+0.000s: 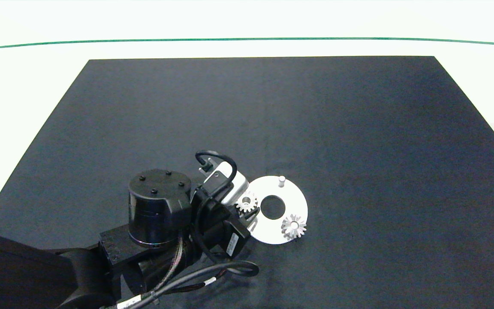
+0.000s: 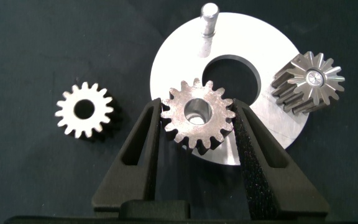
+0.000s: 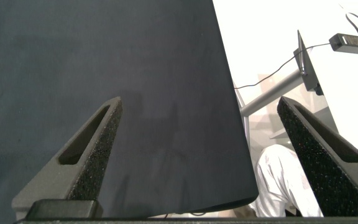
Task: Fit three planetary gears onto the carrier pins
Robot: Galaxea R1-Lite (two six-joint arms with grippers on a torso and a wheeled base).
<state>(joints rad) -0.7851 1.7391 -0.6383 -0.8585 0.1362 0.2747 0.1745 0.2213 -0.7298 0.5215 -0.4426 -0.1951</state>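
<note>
Gear [image 2: 197, 116] pinched between left gripper [image 2: 199, 121] fingers, over white disc [image 2: 179, 62] rim. Second gear [image 2: 307, 82] seated on disc beyond fingertips; third gear [image 2: 84, 109] loose on mat beside gripper. Bare pin [image 2: 207, 26] ahead. Judgement: centre hole over pin, keep gear level, lower gently. Right gripper [image 3: 201, 134] spread wide, idle, off mat edge.

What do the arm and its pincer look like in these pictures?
The left arm is black, with a round cap bearing four bolts, looping black cables and a silver camera block. The left pincer has two dark grey wedge fingers with slots and rough foam pads. The right pincer looks the same.
</note>
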